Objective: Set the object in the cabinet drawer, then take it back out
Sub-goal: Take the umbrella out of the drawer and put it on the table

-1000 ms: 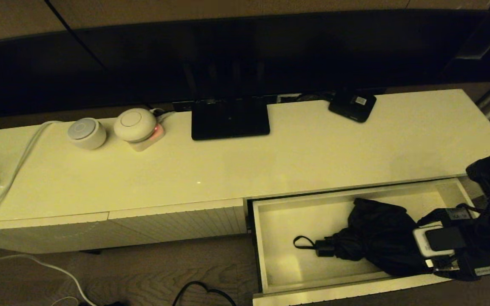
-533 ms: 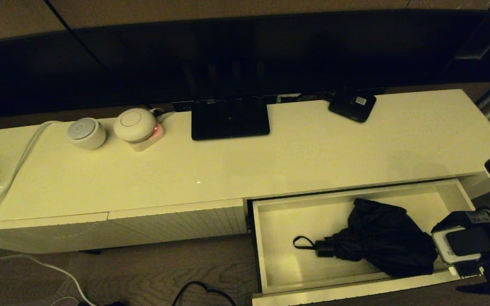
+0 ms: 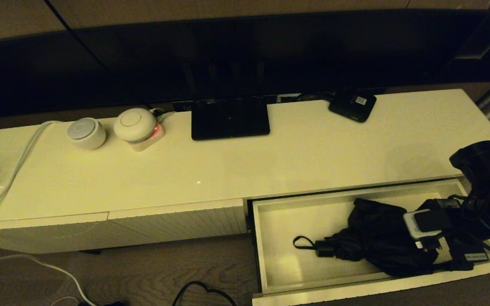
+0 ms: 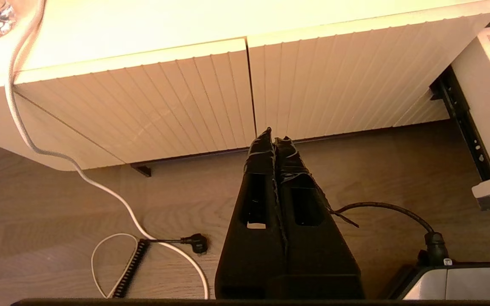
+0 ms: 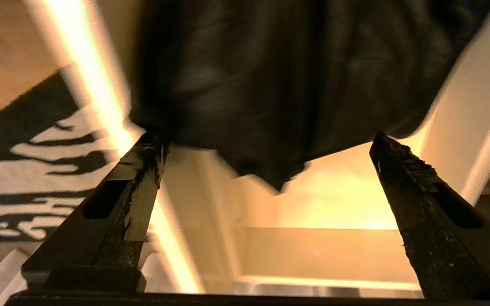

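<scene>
Head view gives you the umbrella (image 3: 381, 238) lying in the open drawer (image 3: 270, 250) under the right gripper (image 3: 434, 250), left wrist view the left gripper (image 4: 274, 142) pinched empty above floor, right wrist view spread fingers (image 5: 143, 170) flanking fabric, gripping nothing.

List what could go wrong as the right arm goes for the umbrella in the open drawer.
1. The right gripper has open fingers over the umbrella's loose fabric, so it might pinch cloth alone and the umbrella could sag or slip.
2. The arm works at the right end of the drawer; a finger could strike its wall.
3. The wrist loop lies loose and might snag on the way out.
</scene>
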Controlling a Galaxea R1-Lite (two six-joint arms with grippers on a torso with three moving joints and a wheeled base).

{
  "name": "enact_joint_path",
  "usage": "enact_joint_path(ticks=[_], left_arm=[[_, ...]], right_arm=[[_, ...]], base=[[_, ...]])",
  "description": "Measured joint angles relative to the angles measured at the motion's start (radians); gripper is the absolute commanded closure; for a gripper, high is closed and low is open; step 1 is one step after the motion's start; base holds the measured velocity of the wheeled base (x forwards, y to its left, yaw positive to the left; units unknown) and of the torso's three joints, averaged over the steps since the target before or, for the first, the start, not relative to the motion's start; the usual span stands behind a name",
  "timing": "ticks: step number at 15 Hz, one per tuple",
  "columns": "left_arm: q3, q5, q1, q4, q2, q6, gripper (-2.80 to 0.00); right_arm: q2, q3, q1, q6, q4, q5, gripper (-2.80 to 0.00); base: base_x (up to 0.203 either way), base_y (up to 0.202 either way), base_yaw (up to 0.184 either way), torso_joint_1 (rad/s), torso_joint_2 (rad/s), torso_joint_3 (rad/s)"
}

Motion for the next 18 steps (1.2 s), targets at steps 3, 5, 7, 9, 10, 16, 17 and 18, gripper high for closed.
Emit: enact_joint_path(ticks=[3,5,7,9,10,16,17,18], left_arm=[[0.0,0.0,0.0,0.0,0.0,0.0,0.0],[0.0,0.0,0.0,0.0,0.0,0.0,0.0],[0.0,0.0,0.0,0.0,0.0,0.0,0.0],[0.0,0.0,0.0,0.0,0.0,0.0,0.0],[0.0,0.0,0.0,0.0,0.0,0.0,0.0],[0.0,0.0,0.0,0.0,0.0,0.001,0.0],[0.0,0.0,0.0,0.0,0.0,0.0,0.0],[0.0,0.0,0.0,0.0,0.0,0.0,0.0]], right_arm=[[0.053,-0.051,-0.001,0.008,-0.012,0.001,-2.8],[0.076,-0.07,-0.002,0.008,-0.014,0.003,-2.8],[0.093,-0.072,-0.002,0.008,-0.039,0.003,-2.8],[0.111,-0.064,0.001,0.009,-0.074,0.005,-2.8],[0.12,-0.06,0.002,0.015,-0.083,0.005,-2.8],[0.179,-0.07,0.023,0.036,-0.159,0.005,-2.8],[0.188,-0.077,0.024,0.036,-0.161,0.005,-2.8],[0.197,-0.081,0.025,0.036,-0.163,0.003,-2.8]], base=[[0.0,0.0,0.0,0.0,0.0,0.0],[0.0,0.0,0.0,0.0,0.0,0.0],[0.0,0.0,0.0,0.0,0.0,0.0],[0.0,0.0,0.0,0.0,0.0,0.0],[0.0,0.0,0.0,0.0,0.0,0.0],[0.0,0.0,0.0,0.0,0.0,0.0],[0.0,0.0,0.0,0.0,0.0,0.0],[0.0,0.0,0.0,0.0,0.0,0.0]])
